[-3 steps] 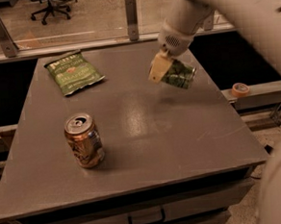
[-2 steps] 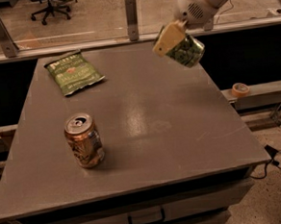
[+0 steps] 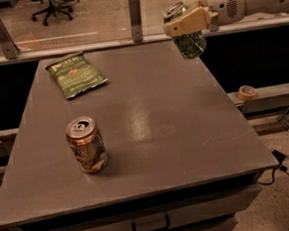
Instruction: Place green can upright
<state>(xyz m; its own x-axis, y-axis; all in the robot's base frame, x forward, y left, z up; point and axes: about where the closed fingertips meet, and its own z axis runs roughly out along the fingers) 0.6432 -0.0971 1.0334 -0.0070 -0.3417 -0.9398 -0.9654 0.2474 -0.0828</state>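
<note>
My gripper [image 3: 186, 20] is at the upper right, above the far right corner of the grey table [image 3: 149, 117]. It is shut on the green can [image 3: 189, 41], a small dark-green dented can with silvery patches. The can hangs in the air, roughly upright and slightly tilted, with its silver top up between the beige fingers [image 3: 190, 21] and its lower half showing below them. It touches nothing on the table.
A copper-brown can [image 3: 86, 144] stands upright on the near left of the table. A flat green chip bag [image 3: 75, 74] lies at the far left. An orange tape roll [image 3: 246, 92] sits on a ledge to the right. Cables lie on the floor at the lower right.
The gripper has raised the green can higher above the table. The can has turned from lying tilted toward upright.
</note>
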